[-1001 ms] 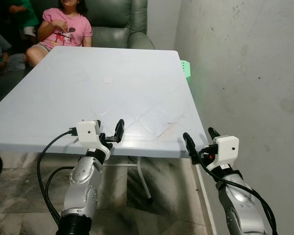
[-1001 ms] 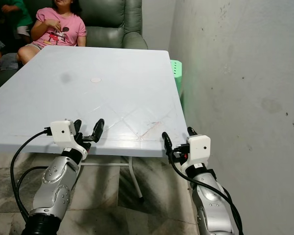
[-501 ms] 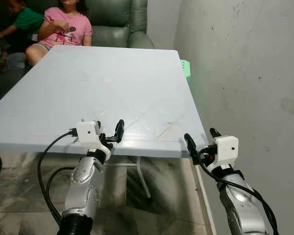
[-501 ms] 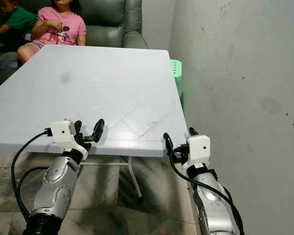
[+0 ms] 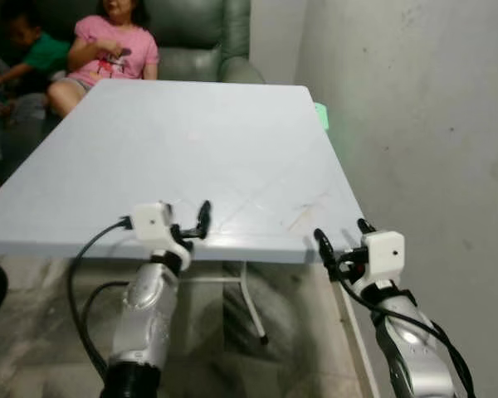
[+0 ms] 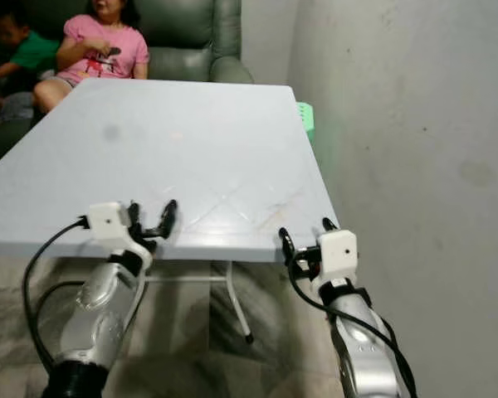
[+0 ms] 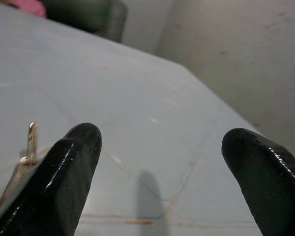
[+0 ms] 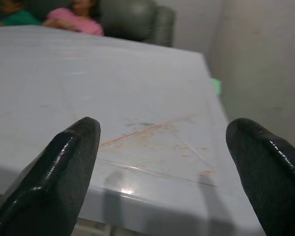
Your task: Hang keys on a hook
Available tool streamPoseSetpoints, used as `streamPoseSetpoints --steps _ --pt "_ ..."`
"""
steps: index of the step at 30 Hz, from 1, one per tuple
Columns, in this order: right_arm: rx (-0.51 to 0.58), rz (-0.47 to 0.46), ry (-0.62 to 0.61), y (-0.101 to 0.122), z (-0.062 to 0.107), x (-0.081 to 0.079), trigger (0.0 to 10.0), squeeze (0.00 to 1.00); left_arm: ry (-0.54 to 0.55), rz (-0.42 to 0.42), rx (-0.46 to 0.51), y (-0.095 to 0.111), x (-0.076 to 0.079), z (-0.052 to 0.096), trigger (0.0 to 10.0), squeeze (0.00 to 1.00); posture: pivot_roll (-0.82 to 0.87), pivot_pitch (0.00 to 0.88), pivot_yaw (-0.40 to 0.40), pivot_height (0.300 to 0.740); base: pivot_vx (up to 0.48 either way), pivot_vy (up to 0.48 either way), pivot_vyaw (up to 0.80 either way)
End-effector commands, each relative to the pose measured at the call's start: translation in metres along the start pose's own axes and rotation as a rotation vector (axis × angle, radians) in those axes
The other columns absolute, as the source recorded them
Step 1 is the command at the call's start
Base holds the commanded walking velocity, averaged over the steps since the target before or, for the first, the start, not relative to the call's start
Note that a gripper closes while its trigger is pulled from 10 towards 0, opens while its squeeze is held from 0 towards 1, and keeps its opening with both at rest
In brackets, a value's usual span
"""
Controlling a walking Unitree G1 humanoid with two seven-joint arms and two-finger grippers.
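My left gripper [image 5: 187, 217] hovers open at the near edge of the pale blue table [image 5: 216, 141], with nothing between its fingers. In the left wrist view a small metal piece [image 7: 32, 140], perhaps a key, lies on the table beside one black finger [image 7: 64, 172]. My right gripper [image 5: 342, 236] is open too, level with the table's near right corner, and its wrist view looks along the scuffed tabletop [image 8: 147, 128]. I make out no hook.
A bare grey wall [image 5: 415, 124] runs close along my right. Behind the table a person in a pink shirt [image 5: 120, 50] sits on a green armchair [image 5: 207, 37], beside a person in green [image 5: 33, 54]. A green stool [image 5: 322, 116] stands by the far right corner.
The whole picture has shifted a little and blurred, so the camera has moved. Both arms have moved a little. The person in green has changed position.
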State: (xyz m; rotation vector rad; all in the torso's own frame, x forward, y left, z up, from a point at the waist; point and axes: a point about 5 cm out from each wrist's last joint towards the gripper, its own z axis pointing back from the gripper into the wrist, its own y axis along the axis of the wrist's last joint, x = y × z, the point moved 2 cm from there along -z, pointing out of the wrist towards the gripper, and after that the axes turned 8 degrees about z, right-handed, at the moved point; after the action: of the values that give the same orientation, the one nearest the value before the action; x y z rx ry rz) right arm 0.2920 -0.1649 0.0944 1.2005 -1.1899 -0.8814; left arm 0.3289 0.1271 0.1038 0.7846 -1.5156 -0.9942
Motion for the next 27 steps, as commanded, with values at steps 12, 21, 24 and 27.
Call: streamPoseSetpoints --steps 12,21,24,27 --pt "0.006 -0.006 0.015 0.0039 -0.0026 -0.0041 10.0 0.00 0.017 -0.007 0.010 0.0051 -0.0044 -0.0012 10.0 0.00 0.02 0.024 -0.066 0.732 0.000 0.456 0.00" --pt "0.008 0.001 0.027 0.0048 -0.0032 -0.0058 10.0 0.00 0.021 -0.007 0.011 0.0052 -0.0053 -0.0012 10.0 0.00 0.02 0.017 -0.070 0.732 0.000 0.457 0.00" --pt "0.006 0.019 0.038 0.0048 -0.0036 -0.0066 10.0 0.00 0.023 -0.009 0.010 0.0051 -0.0056 -0.0009 10.0 0.00 0.02 0.013 -0.071 0.732 0.000 0.458 0.00" --pt "-0.002 0.038 0.056 0.0042 -0.0039 -0.0082 10.0 0.00 0.025 -0.014 0.010 0.0052 -0.0061 -0.0005 10.0 0.00 0.02 0.014 -0.070 0.732 0.000 0.454 0.00"
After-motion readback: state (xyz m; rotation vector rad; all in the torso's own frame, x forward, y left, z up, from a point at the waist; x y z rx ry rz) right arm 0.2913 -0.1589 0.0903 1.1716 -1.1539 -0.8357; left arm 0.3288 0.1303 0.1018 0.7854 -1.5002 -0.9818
